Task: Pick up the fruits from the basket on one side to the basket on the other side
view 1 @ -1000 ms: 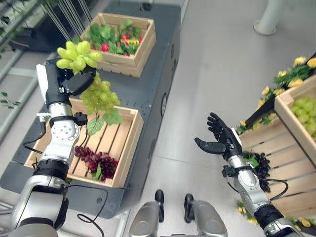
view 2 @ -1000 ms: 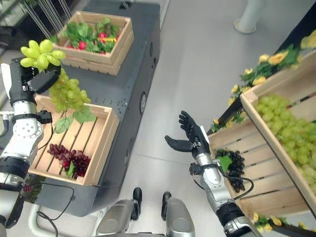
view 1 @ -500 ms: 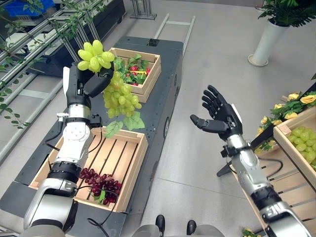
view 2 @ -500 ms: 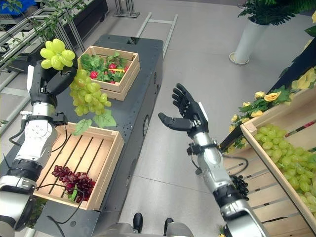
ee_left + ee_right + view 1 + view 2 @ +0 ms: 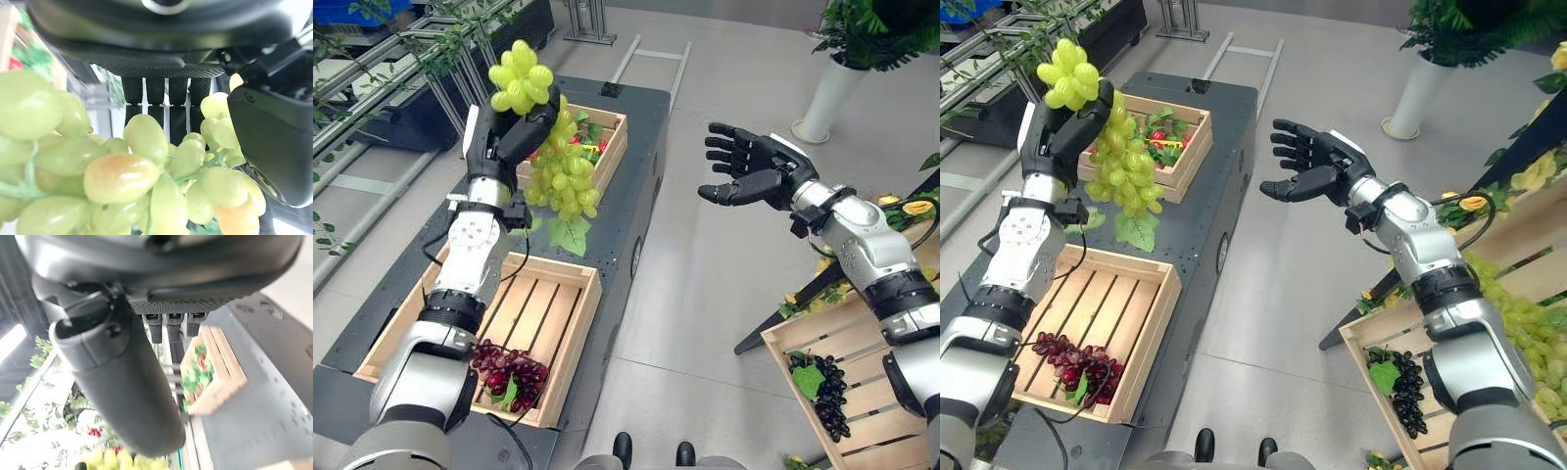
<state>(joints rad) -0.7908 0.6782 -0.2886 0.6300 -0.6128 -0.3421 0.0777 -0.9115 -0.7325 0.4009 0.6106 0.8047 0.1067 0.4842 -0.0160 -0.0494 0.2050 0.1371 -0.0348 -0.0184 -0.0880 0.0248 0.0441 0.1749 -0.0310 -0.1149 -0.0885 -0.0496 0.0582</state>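
Observation:
My left hand (image 5: 499,147) is shut on a large bunch of green grapes (image 5: 558,171), held high above the dark cart (image 5: 636,147); part of the bunch (image 5: 522,75) sticks up over the hand and a leaf (image 5: 570,234) dangles below. The left wrist view shows the grapes (image 5: 122,176) pressed between my fingers (image 5: 166,103) and thumb (image 5: 274,142). My right hand (image 5: 1317,166) is open, palm toward the grapes, raised over the floor to the right of the cart. A near wooden crate (image 5: 570,323) on the cart holds dark red grapes (image 5: 509,367). A crate (image 5: 803,343) at the right holds black grapes (image 5: 827,392).
A far crate (image 5: 607,162) on the cart holds leafy greens and red fruits. At the right, another crate of green grapes (image 5: 1533,333) stands with yellow flowers (image 5: 1474,203). A white planter (image 5: 822,98) stands on the floor at the back right. Metal racks (image 5: 411,59) stand at the left.
The camera has shifted. My left hand has carried the green grapes further up and toward the far crate. My right hand has risen and swung closer to the cart, still open.

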